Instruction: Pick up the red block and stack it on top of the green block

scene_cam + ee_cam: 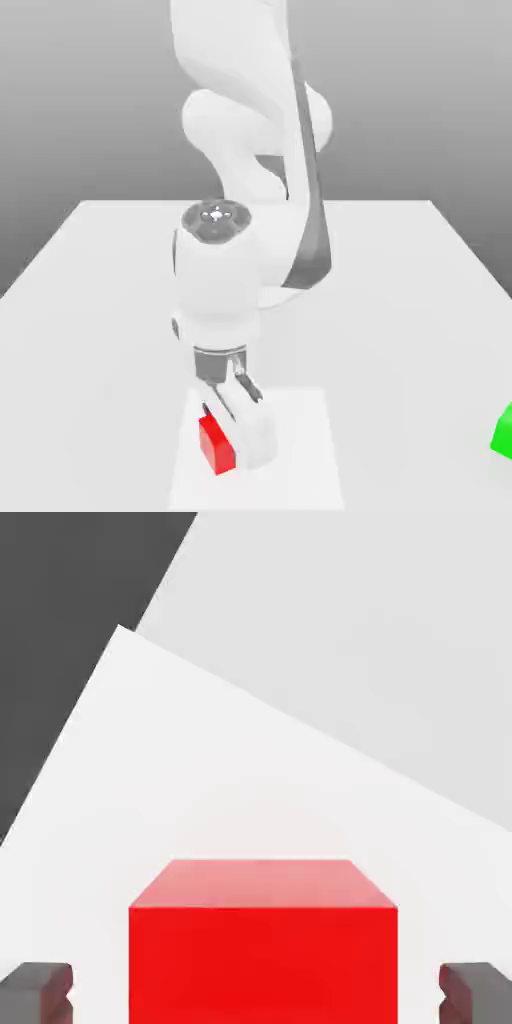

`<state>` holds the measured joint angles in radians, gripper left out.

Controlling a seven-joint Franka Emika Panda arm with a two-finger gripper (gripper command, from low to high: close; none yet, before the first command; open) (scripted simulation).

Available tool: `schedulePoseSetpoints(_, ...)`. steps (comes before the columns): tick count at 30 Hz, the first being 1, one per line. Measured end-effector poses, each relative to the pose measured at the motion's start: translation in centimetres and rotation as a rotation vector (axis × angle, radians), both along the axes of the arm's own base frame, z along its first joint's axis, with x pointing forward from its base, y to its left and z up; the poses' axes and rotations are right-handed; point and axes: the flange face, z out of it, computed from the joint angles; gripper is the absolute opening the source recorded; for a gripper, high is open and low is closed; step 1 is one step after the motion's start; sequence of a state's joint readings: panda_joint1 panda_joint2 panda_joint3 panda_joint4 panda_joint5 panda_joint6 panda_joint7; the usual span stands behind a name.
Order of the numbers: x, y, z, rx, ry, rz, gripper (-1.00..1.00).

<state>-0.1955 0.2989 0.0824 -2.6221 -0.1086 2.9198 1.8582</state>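
Down low over the table (400,300), gripper (256,992) parted with a gap either side of the red block (262,942), nothing clamped yet, green block (503,432) well off toward the exterior view's right.

Colours here are pretty simple: the small glossy red cube (216,443) is a flat bright red, no markings. The little plain green cube (503,433) is vivid green. Desk (400,300) is plain white, arm (225,280) white, dark grey fingertips (38,990).
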Motion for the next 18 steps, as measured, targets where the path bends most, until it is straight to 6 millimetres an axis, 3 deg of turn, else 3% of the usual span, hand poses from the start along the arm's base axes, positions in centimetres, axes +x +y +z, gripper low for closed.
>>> schedulePoseSetpoints(5, 0.0, 0.0, 0.0, 0.0, -0.001, 0.0, -1.0)
schedulePoseSetpoints(10, 0.1, 0.0, 4.9, -0.001, -0.001, -0.001, -1.0)
schedulePoseSetpoints(12, 1.1, 3.1, 6.1, -0.002, 0.003, 0.072, -1.0)
schedulePoseSetpoints(15, 2.5, 10.4, 6.8, -0.004, 0.01, 0.232, -1.0)
schedulePoseSetpoints(18, 2.7, 17.8, 7.4, -0.005, 0.011, 0.382, -1.0)
